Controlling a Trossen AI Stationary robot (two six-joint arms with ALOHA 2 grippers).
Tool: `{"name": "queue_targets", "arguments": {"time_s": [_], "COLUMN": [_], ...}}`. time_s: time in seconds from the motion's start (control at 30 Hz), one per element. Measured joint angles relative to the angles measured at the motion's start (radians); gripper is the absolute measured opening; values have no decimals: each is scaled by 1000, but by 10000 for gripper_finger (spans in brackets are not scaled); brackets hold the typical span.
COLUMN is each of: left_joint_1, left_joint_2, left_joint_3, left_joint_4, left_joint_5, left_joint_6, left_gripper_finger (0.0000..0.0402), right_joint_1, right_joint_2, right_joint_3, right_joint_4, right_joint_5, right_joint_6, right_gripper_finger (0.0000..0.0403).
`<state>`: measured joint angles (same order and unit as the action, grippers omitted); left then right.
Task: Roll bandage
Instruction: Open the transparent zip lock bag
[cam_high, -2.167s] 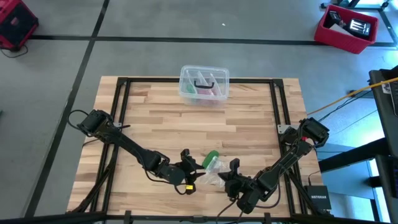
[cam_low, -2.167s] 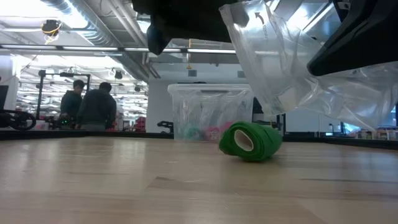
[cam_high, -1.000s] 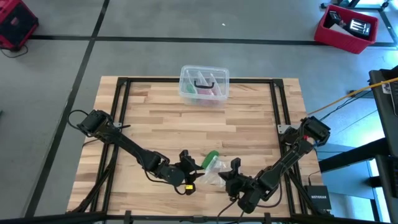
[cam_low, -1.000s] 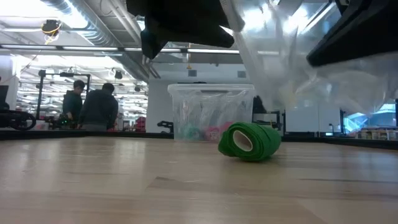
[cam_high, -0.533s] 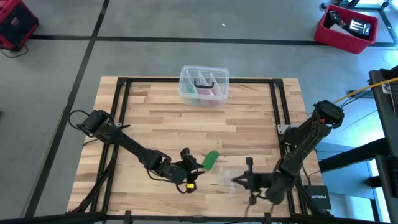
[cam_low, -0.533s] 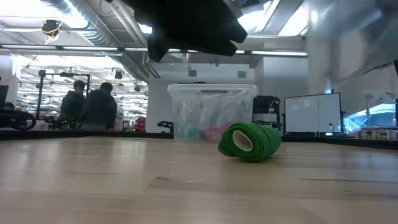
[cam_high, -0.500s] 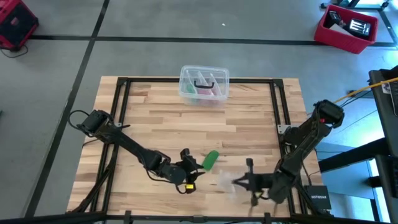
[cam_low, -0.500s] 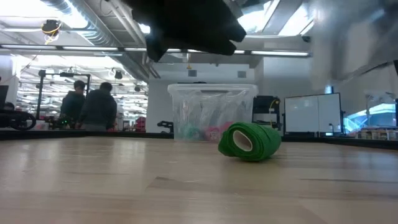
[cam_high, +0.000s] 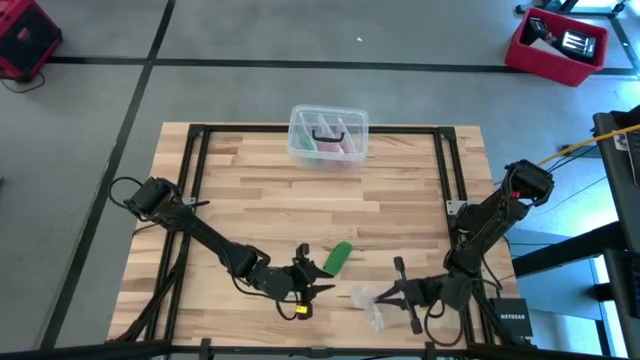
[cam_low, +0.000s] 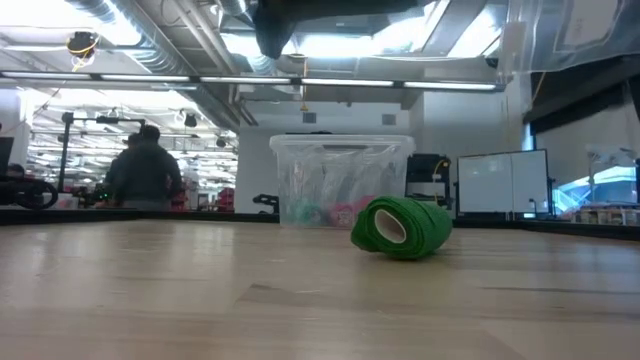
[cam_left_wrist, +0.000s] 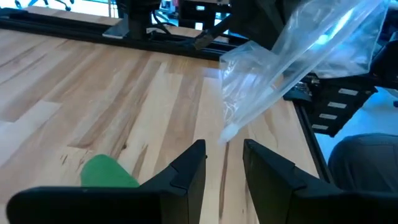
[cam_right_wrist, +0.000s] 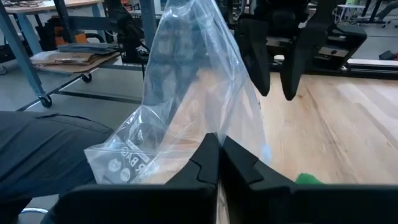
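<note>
While the bandage (cam_high: 339, 257) lies on the table (cam_high: 400, 200) as a rolled green cylinder, a little front of the middle and just right of centre, nothing touches it. In the low view the roll (cam_low: 402, 227) rests on its side, open core facing the camera, with the clear plastic box (cam_low: 341, 180) well behind it. From above, that box (cam_high: 329, 134) sits at the far middle of the table, pink and dark items inside.

Left gripper (cam_high: 318, 290) is just beside the roll, on its near-left side, well above the wood. Fingers (cam_left_wrist: 186, 171) parted with a clear gap, holding nothing; in the left wrist view the green roll (cam_left_wrist: 107, 172) shows off to one side of them, not between.

Right gripper (cam_high: 385, 294) is farther right along the front edge, apart from the roll. Its jaws are clenched on a clear plastic bag (cam_high: 368, 304); in the right wrist view the bag (cam_right_wrist: 186, 99) stands pinched between the closed fingers (cam_right_wrist: 202, 158), with printed text at its lower corner. The bag hangs off the table in the left wrist view (cam_left_wrist: 283, 62).

A person (cam_low: 143, 170) stands in the room beyond, seen in the low view.
</note>
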<state>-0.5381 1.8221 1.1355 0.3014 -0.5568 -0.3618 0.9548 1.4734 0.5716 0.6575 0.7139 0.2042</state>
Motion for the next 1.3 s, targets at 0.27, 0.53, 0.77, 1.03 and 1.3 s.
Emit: {"name": "queue_targets", "arguments": {"time_s": [0.27,0.53,0.77,1.03,1.3], "left_joint_1": [-13,-13,-19,-19,-25], "left_joint_2": [0,0,0,0,0], "left_joint_3": [0,0,0,20,22], "left_joint_4": [-3,-3,-6,109,317], "left_joint_5": [0,-1,0,86,222], "left_joint_6": [3,0,49,110,278], "left_gripper_finger": [100,100,100,100,100], "right_joint_1": [1,0,0,-1,-58], "right_joint_2": [1,1,1,2,2], "right_joint_3": [3,4,4,4,5], "right_joint_4": [-1,-4,-4,84,156], "right_joint_5": [-8,-1,-63,-358,-412], "right_joint_6": [3,-3,3,25,-18], "right_gripper_finger": [7,7,7,7,7]}}
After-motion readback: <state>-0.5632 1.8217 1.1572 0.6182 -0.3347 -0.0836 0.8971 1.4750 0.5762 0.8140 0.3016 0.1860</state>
